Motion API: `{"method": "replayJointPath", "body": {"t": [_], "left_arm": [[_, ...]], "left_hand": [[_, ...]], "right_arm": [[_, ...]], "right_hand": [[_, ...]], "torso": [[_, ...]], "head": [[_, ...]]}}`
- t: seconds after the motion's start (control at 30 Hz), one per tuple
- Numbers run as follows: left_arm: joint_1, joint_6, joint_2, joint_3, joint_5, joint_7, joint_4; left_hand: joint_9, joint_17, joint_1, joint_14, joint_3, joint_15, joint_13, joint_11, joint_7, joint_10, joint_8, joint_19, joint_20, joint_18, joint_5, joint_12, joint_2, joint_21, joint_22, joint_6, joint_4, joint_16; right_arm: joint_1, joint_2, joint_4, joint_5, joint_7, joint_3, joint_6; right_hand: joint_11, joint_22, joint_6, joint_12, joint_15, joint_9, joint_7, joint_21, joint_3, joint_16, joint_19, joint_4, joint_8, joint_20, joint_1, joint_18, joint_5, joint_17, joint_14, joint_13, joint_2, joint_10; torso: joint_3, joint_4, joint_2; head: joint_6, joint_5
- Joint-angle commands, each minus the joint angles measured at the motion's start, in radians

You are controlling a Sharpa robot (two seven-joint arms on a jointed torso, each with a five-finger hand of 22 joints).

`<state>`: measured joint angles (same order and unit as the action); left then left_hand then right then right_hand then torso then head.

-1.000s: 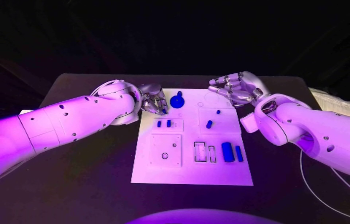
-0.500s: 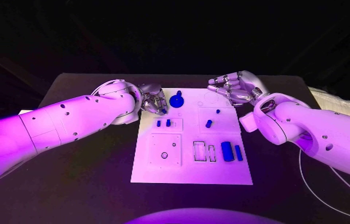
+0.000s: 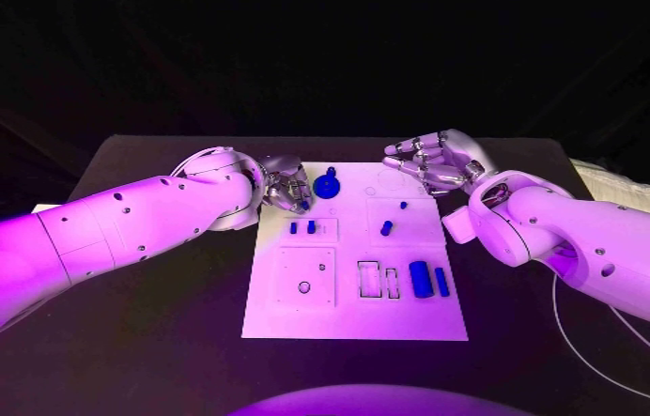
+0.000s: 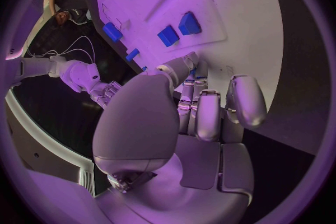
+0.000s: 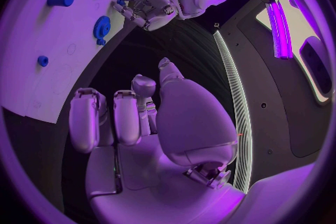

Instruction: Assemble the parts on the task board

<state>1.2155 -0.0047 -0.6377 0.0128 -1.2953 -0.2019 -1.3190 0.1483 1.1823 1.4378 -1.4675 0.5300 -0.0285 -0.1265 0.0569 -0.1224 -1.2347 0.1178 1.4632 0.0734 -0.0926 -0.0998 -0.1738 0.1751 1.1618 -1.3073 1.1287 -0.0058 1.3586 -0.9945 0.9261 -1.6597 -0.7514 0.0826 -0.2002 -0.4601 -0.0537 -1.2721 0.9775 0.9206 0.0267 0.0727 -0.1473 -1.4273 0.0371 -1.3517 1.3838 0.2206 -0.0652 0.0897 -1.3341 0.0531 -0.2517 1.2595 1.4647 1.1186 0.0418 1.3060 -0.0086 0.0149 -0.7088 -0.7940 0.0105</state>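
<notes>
The white task board [image 3: 355,315] lies in the middle of the black table. A blue gear [image 3: 327,187] stands near its far edge, with two small blue blocks [image 3: 302,227] just nearer. My left hand [image 3: 285,192] hovers at the board's far left corner beside the gear. Its fingers [image 4: 198,105] are curled in, and a small blue part [image 4: 201,69] seems pinched at their tips. My right hand [image 3: 431,161] hangs over the far right corner, fingers [image 5: 115,115] loosely bent and holding nothing. A blue cylinder [image 3: 386,229] and a peg [image 3: 404,206] stand right of centre.
Two long blue bars [image 3: 428,280] lie at the board's right side next to two narrow rectangular slots [image 3: 378,281]. A square plate with holes [image 3: 307,277] fills the near left part. Bare black table [image 3: 149,322] surrounds the board, and a white cable [image 3: 566,317] trails at the right.
My right hand has stayed over the board's far right corner. My left hand stays beside the gear.
</notes>
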Motion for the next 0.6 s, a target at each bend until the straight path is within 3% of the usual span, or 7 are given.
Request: {"method": "replayJointPath", "body": {"t": [0.03, 0.6], "left_arm": [[-0.001, 0.023, 0.003, 0.001, -0.002, 0.001, -0.004], [-0.001, 0.028, 0.005, 0.001, -0.005, -0.006, -0.009]], "left_hand": [[-0.001, -0.001, -0.01, -0.031, 0.005, 0.003, -0.001, -0.002, -0.003, -0.006, -0.005, 0.0, 0.002, 0.011, 0.003, 0.004, -0.003, -0.004, -0.061, 0.007, -0.002, -0.004], [0.0, -0.003, -0.017, -0.031, 0.003, 0.0, -0.004, -0.006, 0.001, -0.013, -0.005, 0.0, 0.001, 0.011, 0.01, 0.007, -0.006, -0.002, -0.064, 0.015, -0.004, -0.003]], "right_arm": [[0.001, -0.001, 0.0, -0.003, 0.007, 0.0, 0.016], [0.001, 0.0, 0.0, -0.003, 0.007, 0.0, 0.016]], "right_hand": [[-0.002, 0.0, -0.002, 0.002, -0.007, 0.002, 0.003, 0.005, 0.005, 0.004, -0.004, 0.0, -0.004, 0.0, -0.002, 0.016, -0.005, 0.0, 0.043, 0.0, -0.009, -0.004], [-0.002, 0.0, -0.002, 0.004, -0.007, 0.002, 0.003, 0.005, 0.006, 0.003, -0.004, 0.001, -0.004, 0.0, 0.0, 0.016, -0.004, 0.001, 0.043, 0.001, -0.011, -0.003]], "torso": [[-0.0003, 0.0006, 0.0], [0.0008, -0.0001, 0.001]], "head": [[0.001, 0.001], [-0.003, 0.0]]}}
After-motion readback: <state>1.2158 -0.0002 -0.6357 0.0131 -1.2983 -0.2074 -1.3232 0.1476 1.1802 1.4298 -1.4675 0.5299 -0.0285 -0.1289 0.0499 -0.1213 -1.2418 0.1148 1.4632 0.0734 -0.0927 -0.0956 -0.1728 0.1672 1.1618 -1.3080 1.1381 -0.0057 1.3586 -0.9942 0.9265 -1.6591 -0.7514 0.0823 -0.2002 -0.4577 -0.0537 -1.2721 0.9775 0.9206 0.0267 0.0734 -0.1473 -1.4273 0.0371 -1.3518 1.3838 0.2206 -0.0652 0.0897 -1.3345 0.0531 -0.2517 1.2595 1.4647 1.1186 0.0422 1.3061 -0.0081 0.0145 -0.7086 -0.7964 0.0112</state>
